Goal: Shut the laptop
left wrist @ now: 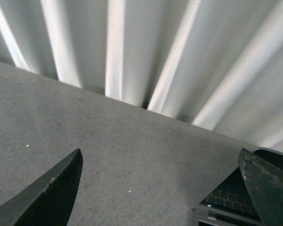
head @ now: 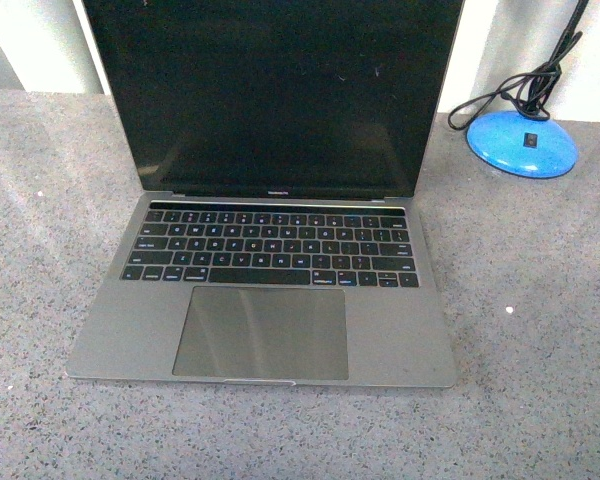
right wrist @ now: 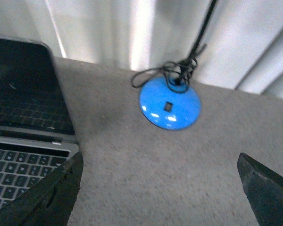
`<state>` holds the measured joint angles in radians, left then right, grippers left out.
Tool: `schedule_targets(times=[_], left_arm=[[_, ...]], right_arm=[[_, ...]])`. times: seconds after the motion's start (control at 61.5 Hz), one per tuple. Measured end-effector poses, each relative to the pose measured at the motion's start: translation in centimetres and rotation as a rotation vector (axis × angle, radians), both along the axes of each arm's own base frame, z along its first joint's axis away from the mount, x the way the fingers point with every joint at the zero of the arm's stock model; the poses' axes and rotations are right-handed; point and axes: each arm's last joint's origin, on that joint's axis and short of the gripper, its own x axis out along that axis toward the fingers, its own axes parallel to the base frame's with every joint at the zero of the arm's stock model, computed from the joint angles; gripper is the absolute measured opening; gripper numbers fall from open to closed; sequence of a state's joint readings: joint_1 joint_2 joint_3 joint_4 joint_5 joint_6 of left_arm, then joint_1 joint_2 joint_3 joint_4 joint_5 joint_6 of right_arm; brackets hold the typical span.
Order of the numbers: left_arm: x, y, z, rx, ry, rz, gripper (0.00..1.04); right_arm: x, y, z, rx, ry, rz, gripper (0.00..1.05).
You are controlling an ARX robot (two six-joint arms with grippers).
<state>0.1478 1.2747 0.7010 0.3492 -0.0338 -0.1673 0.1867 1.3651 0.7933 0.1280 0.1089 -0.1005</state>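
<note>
The grey laptop (head: pixel 270 300) stands open in the middle of the speckled table, its dark screen upright and facing me, black keyboard and large trackpad showing. Neither arm appears in the front view. My left gripper (left wrist: pixel 160 188) is open over bare table, with a corner of the laptop (left wrist: pixel 226 200) beside one finger. My right gripper (right wrist: pixel 160 188) is open too, hovering over the table on the laptop's other side; the laptop's (right wrist: pixel 23 122) keyboard and screen corner lie by one finger. Nothing is between either pair of fingers.
A blue round lamp base (head: pixel 522 143) with a black coiled cable stands at the back right of the table, also seen as the lamp base (right wrist: pixel 170 104) in the right wrist view. White pleated curtain (left wrist: pixel 170 52) hangs behind the grey speckled table (head: pixel 540 330).
</note>
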Motion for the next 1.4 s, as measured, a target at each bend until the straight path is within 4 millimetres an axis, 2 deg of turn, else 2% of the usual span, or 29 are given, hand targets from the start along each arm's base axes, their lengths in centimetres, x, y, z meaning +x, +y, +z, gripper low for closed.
schedule_targets(times=[0.163,0.341,0.471,0.617,0.747,1.008,1.397], left_arm=[[2.0,-1.9,0.6,0.011,-0.043,-0.051,0.98],[4.2,-2.9,1.1,0.017,-0.072,-0.097,0.98],[5.8,-3.7,1.2,0.014,-0.082,-0.126,0.98],[8.1,-4.6,0.9,-0.022,-0.061,-0.153,0.74],[10.4,-5.7,1.3,-0.044,-0.071,-0.189,0.49],[12.7,-7.6,2.3,-0.041,-0.069,-0.215,0.04],[14.0,-10.0,1.6,-0.101,0.096,-0.245,0.04]], right_arm=[[2.4,2.5,1.0,-0.007,-0.024,0.061,0.95],[4.7,3.5,1.8,0.005,-0.044,0.085,0.95],[6.4,3.9,1.6,0.013,-0.043,0.083,0.94],[8.2,4.3,1.1,0.012,-0.045,0.086,0.68],[9.6,4.8,1.5,0.023,-0.053,0.111,0.45],[11.7,5.1,2.8,0.054,-0.062,0.171,0.00],[14.2,5.4,1.9,0.117,-0.011,0.175,0.01]])
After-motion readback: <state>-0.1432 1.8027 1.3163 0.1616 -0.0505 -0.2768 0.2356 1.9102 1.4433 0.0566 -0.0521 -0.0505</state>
